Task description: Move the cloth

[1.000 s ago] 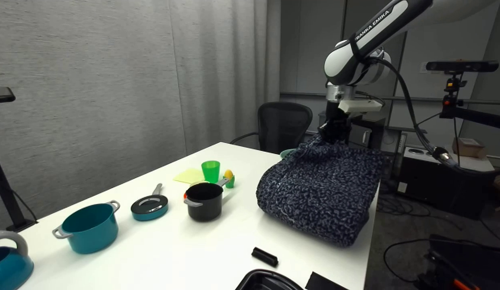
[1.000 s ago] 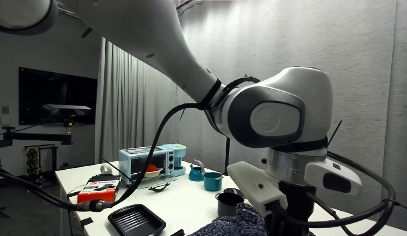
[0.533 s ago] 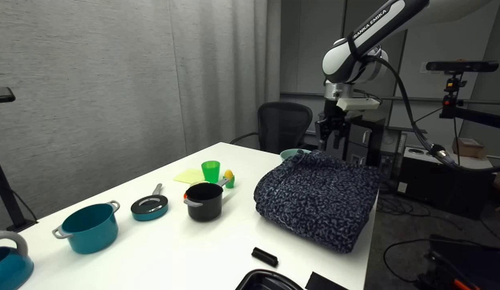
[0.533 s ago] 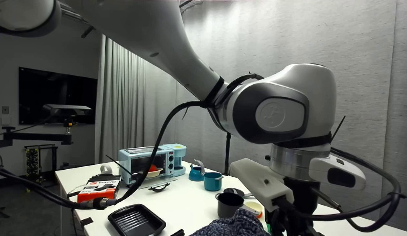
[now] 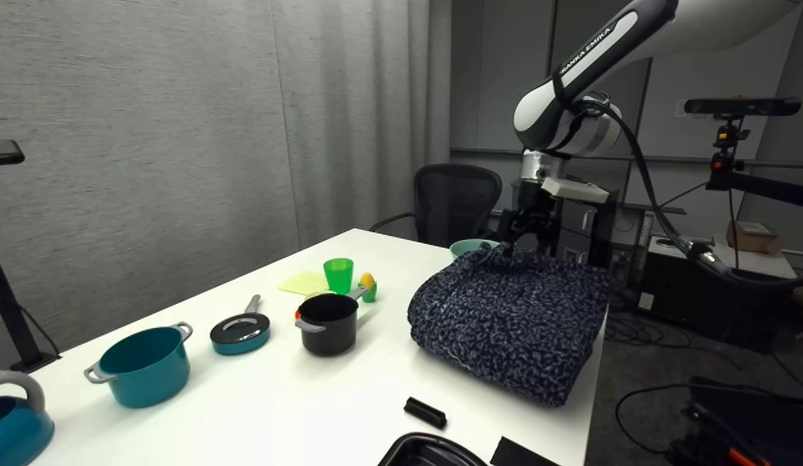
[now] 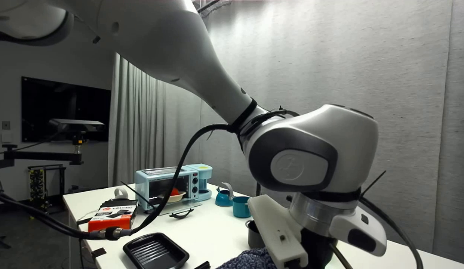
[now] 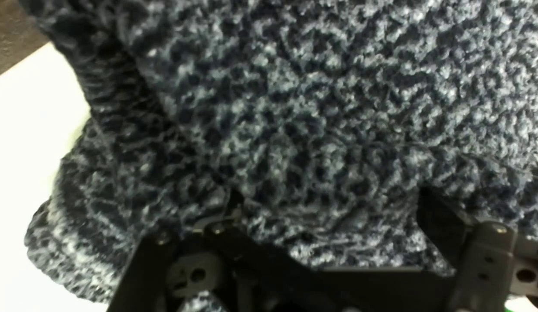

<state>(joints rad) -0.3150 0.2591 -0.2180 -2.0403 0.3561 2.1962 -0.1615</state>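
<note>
Cloth [image 5: 505, 330] | on right side of table [image 5: 375, 388] in an exterior view | I now dip back down to its far edge, fingers [image 7: 489, 251] spread wide | regrip likely next, move probably unfinished

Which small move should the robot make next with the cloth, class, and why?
Probably close the gripper on the cloth: in the wrist view its jaws stand apart with cloth showing between them, so shutting might catch a fold.
</note>
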